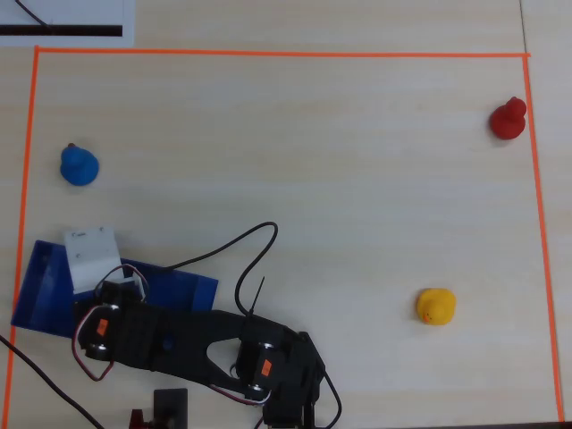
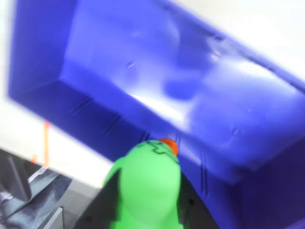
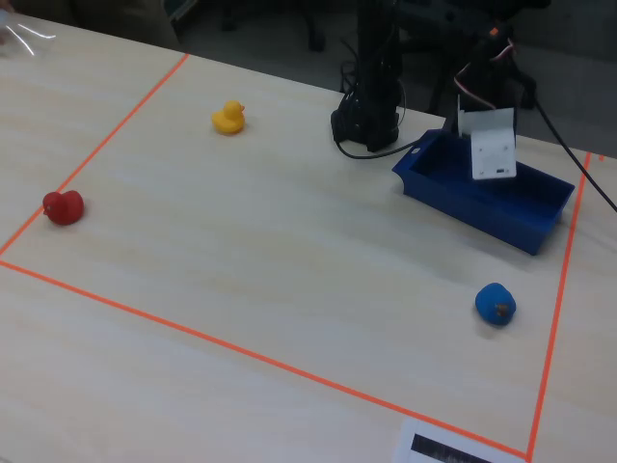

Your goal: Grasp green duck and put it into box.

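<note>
The green duck (image 2: 147,186) fills the bottom of your wrist view, sitting between dark gripper parts on both sides, its orange beak pointing up toward the box (image 2: 157,81). You can take the fingers as clamped on the duck, since it hangs there above the blue floor of the box with the dark jaws pressed against its flanks. The gripper (image 2: 145,210) itself is mostly hidden behind the duck in that view.

In your overhead view the duck cannot be seen; the arm (image 1: 206,344) stretches from the bottom edge toward the left, and its white wrist part covers the upper part of the box (image 1: 183,288). The box lies at the lower left of the table (image 1: 295,161), inside the orange tape line (image 1: 268,54).

In your fixed view the white wrist block hangs over the box (image 3: 501,222), near its far rim; the duck is hidden there too.

The other ducks are well apart from the box. The blue duck (image 1: 79,165) sits near the box's side of the table, the yellow duck (image 1: 436,307) and the red duck (image 1: 508,118) lie toward the opposite side. A black cable (image 1: 241,255) loops across the table beside the arm.
</note>
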`<state>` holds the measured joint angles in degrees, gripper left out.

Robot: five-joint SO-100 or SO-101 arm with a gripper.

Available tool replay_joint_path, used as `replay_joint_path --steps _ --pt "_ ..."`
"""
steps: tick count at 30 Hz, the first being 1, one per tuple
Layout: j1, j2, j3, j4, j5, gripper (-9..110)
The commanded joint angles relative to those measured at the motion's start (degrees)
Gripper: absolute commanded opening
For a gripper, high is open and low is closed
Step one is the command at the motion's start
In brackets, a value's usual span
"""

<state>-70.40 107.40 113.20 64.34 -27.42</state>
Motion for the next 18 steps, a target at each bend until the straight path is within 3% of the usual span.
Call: replay_joint_path --steps 1,4,6,10,18 --pt "4.7 2.4 2.4 -4.0 -2.5 33" --pt "10.2 3.3 2.1 -3.5 -5.3 37" --pt "14.4 5.4 1.2 -1.8 -8.1 32" --pt "26.4 14.9 -1.1 -1.2 -14.2 0" --pt "48.3 41.7 7.2 -14.6 -29.4 0"
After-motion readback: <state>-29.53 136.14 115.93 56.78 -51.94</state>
